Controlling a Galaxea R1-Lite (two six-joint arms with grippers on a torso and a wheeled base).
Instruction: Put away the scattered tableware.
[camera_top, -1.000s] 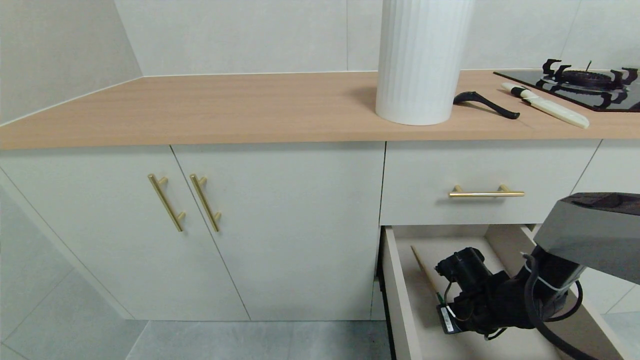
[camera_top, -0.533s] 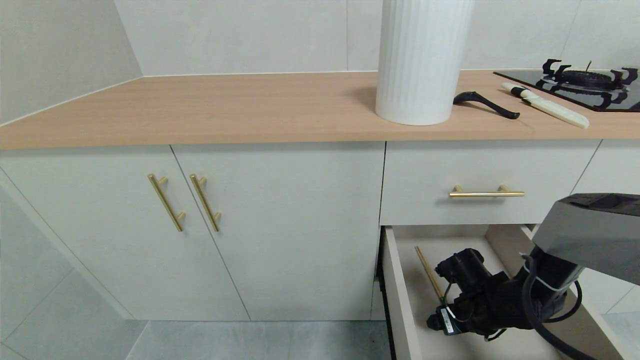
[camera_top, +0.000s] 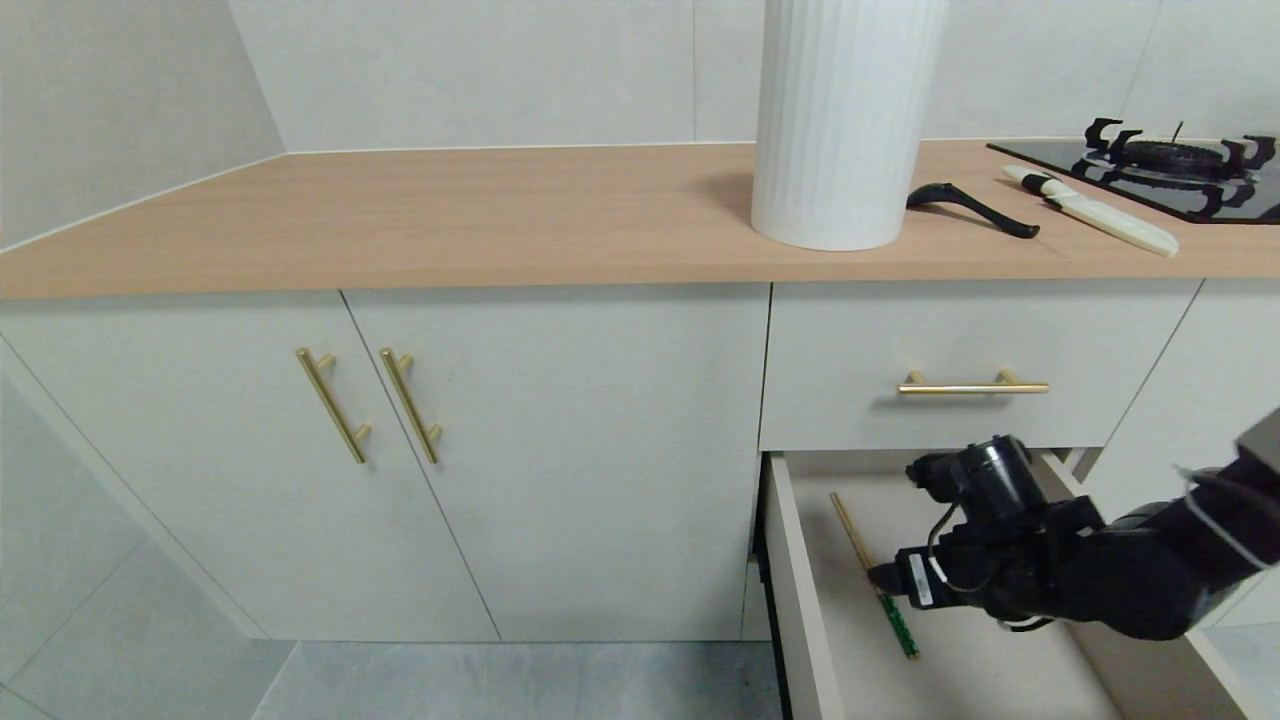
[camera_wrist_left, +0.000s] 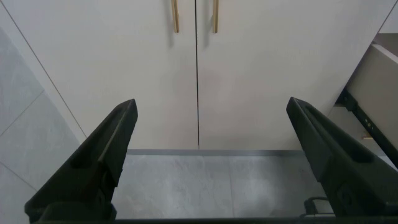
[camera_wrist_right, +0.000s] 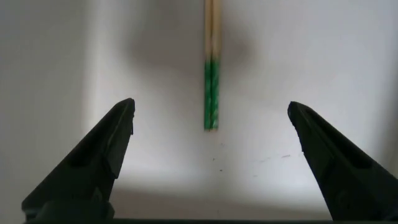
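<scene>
Well, the right gripper (camera_top: 890, 580) hung over the one open drawer (camera_top: 792, 560) with its two fingers (camera_wrist_right: 106, 155) spread wide and nothing between them. Directly below, a single pair of chopsticks (camera_top: 856, 541), wooden with green ends, lay flat on the drawer floor near its left wall, the two sticks side by side and free of the fingers. The left gripper (camera_wrist_left: 211, 106) was low and off to the left, its fingers equally parted and empty, facing the two cabinet doors (camera_wrist_left: 198, 74) with their two gold handles (camera_top: 333, 405). Above the open drawer sat one closed drawer with one gold bar handle (camera_top: 972, 386). On the wooden countertop (camera_top: 450, 215) stood one tall white ribbed cylinder (camera_top: 840, 120); to its right lay one black utensil (camera_top: 975, 208), one pale knife (camera_top: 1090, 210), and one stove burner (camera_top: 1180, 155).
</scene>
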